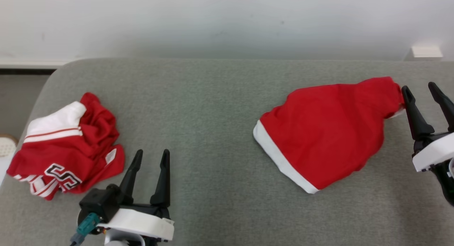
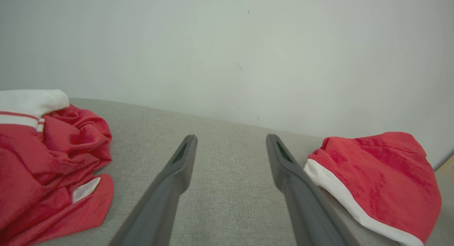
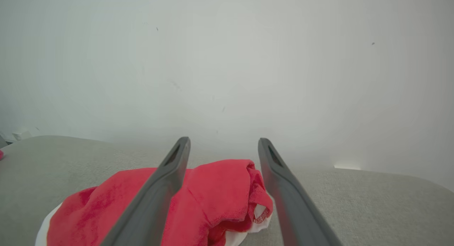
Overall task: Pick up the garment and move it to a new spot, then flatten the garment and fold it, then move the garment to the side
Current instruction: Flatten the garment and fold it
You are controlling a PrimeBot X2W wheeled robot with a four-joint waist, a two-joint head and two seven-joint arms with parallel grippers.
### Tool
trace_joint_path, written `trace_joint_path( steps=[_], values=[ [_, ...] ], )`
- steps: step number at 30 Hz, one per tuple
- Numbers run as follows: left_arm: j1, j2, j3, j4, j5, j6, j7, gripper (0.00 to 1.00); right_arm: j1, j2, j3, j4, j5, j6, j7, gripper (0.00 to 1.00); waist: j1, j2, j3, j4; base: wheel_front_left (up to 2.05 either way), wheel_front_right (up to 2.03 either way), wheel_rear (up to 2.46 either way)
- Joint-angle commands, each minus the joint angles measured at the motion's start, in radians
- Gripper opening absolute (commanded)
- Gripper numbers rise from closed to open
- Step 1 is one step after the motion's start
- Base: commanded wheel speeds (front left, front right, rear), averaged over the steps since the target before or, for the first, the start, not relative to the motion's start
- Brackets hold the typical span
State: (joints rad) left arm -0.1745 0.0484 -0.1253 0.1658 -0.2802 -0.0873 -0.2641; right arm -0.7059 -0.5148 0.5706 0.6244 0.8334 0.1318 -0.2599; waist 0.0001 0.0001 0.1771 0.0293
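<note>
Obs: Nearest the lens sits the left gripper (image 1: 152, 153), at the near edge of the grey woven-fabric cushion (image 1: 212, 107). Its two dark fingers are spread wide, with nothing between them but bare cushion.

Chk: And the other arm?

Obs: Entry for the right gripper (image 1: 419, 87): it is at the cushion's right edge, jaws apart, holding nothing. Its wrist view has a bunched corner of cloth lying low between the fingers. From the head view the inner finger looks to touch that corner, with no pinch.

Chk: Garment location?

Obs: The folded red garment with white hem band (image 1: 326, 132) lies on the cushion's right half. It is one compact layered wedge, hem toward the cushion's middle.

Chk: Anything else on the cushion?

Obs: A crumpled red-and-white striped jersey (image 1: 71, 146) is heaped on the cushion's left end, label showing.

Chk: Progress?

Obs: Judgement only. The fold looks done and the piece sits off to the side, so the last step reads as complete or nearly so. The corner at the cushion's right edge is bunched, so the fold is rough. What is left is drawing the right arm clear. I cannot tell whether the heaped jersey belongs to this job.
</note>
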Motion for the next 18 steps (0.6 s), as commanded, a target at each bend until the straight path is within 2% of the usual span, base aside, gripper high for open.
trace_joint_path(
  steps=[1, 4, 8, 13, 18],
  values=[
    [0.015, 0.004, 0.003, 0.002, -0.01, 0.002, 0.0, 1.0, 0.053, 0.011, -0.055, -0.042, -0.03, -0.002, -0.005, 1.0, -0.0001, -0.0001, -0.033, -0.044, 0.0, 0.0, 0.0],
    [0.022, 0.004, 0.003, 0.004, -0.011, 0.004, -0.001, 1.0, 0.177, 0.055, -0.159, -0.114, -0.08, -0.002, -0.005, 1.0, -0.0001, -0.0001, -0.049, -0.074, 0.0, 0.0, 0.0],
    [0.034, 0.004, 0.003, 0.006, -0.008, 0.003, 0.0, 1.0, 0.323, 0.129, -0.224, -0.168, -0.097, -0.002, -0.005, 1.0, -0.0001, -0.0001, -0.064, -0.103, 0.0, 0.0, 0.0],
    [0.026, 0.004, -0.003, 0.006, -0.007, 0.001, 0.0, 1.0, 0.403, 0.183, -0.194, -0.149, -0.103, -0.002, 0.011, 1.0, -0.0001, -0.0001, -0.065, -0.109, 0.0, 0.0, 0.0],
    [0.01, 0.004, -0.009, 0.01, -0.002, -0.004, 0.0, 1.0, 0.368, 0.201, -0.143, -0.086, -0.1, -0.002, 0.069, 1.0, -0.0001, -0.0001, -0.054, -0.088, 0.0, 0.0, 0.0]
  ],
)
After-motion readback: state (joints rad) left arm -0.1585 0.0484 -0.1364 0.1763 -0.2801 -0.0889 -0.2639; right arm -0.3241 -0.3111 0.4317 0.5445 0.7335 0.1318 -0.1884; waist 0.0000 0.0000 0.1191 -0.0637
